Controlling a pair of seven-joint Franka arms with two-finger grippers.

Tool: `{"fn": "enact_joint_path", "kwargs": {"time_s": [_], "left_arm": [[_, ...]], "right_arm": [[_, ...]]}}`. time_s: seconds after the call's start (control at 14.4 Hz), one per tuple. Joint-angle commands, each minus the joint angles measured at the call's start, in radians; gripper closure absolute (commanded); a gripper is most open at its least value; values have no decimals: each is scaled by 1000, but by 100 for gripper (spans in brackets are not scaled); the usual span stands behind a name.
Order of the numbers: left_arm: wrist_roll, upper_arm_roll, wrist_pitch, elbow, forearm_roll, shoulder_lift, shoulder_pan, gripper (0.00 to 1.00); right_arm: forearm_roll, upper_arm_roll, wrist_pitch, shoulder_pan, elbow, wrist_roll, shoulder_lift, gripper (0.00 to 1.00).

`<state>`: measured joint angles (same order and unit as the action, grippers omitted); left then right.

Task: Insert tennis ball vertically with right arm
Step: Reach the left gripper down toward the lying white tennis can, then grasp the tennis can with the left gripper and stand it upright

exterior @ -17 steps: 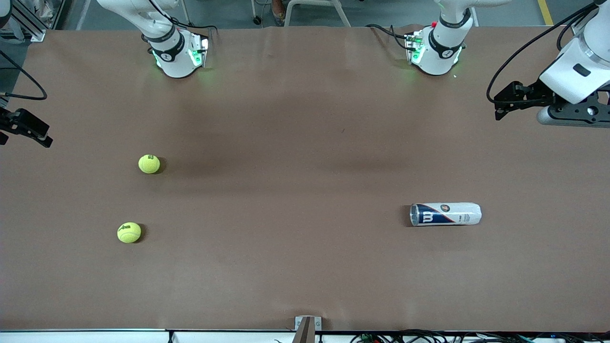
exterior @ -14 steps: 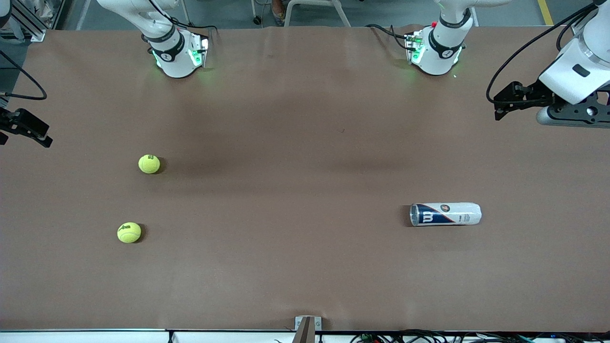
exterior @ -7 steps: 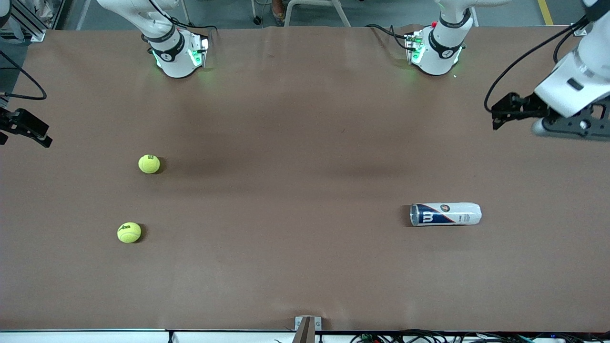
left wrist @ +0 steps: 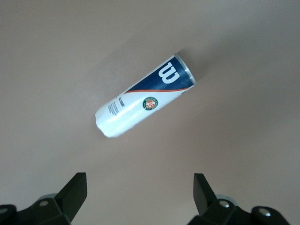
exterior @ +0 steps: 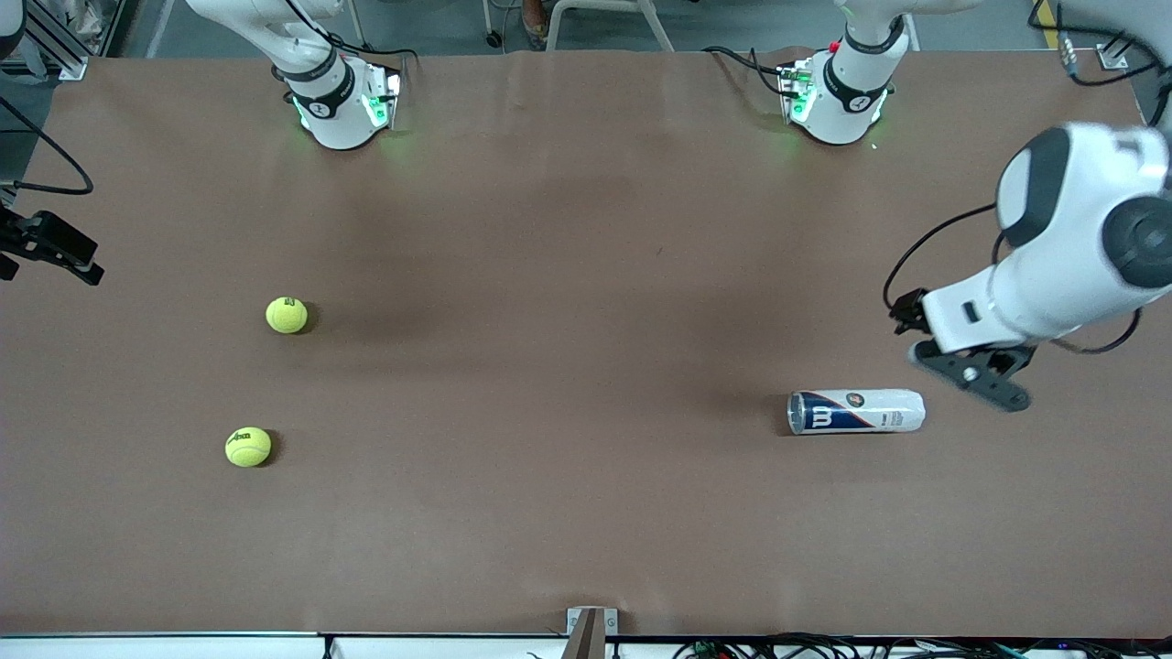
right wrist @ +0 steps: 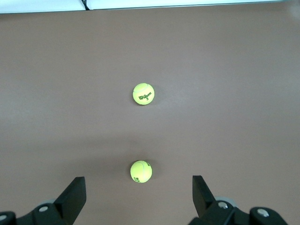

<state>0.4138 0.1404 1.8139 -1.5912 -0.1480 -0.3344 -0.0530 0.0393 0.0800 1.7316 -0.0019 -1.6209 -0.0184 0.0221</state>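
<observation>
Brown paper covers the table (exterior: 586, 513). Can (exterior: 856, 411) lies on its side toward the left arm's end, mouth facing the two balls (exterior: 287, 315) (exterior: 248, 447) well apart at the right arm's end. Left gripper (left wrist: 139, 199) hangs high over the can's closed end, jaws wide, empty — my guess: it must stand the can upright first. Right gripper (right wrist: 138, 199) waits over its table edge, wide too; picking a ball comes next.

A white and navy cylindrical tennis-ball can (left wrist: 144, 96) lies on its side on the plain brown worktop (left wrist: 243, 51), its silver-rimmed end (probably the open mouth) at the navy part. The left end effector (left wrist: 139, 194) hangs above, black fingers (left wrist: 75, 190) spread wide, empty.
</observation>
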Motion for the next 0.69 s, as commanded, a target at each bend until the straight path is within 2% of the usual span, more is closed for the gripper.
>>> {"fn": "enact_joint_path", "kwargs": {"time_s": [0.0, 0.42, 0.62], "left_arm": [[58, 5, 60, -16, -118, -56, -56, 0], [417, 4, 188, -9, -156, -219, -54, 0], [445, 5, 197, -6, -306, -270, -68, 2]], "right_arm": [[-1, -6, 11, -4, 9, 11, 1, 0], [-1, -9, 11, 0, 12, 9, 1, 0], [1, -9, 19, 0, 12, 2, -2, 0]]}}
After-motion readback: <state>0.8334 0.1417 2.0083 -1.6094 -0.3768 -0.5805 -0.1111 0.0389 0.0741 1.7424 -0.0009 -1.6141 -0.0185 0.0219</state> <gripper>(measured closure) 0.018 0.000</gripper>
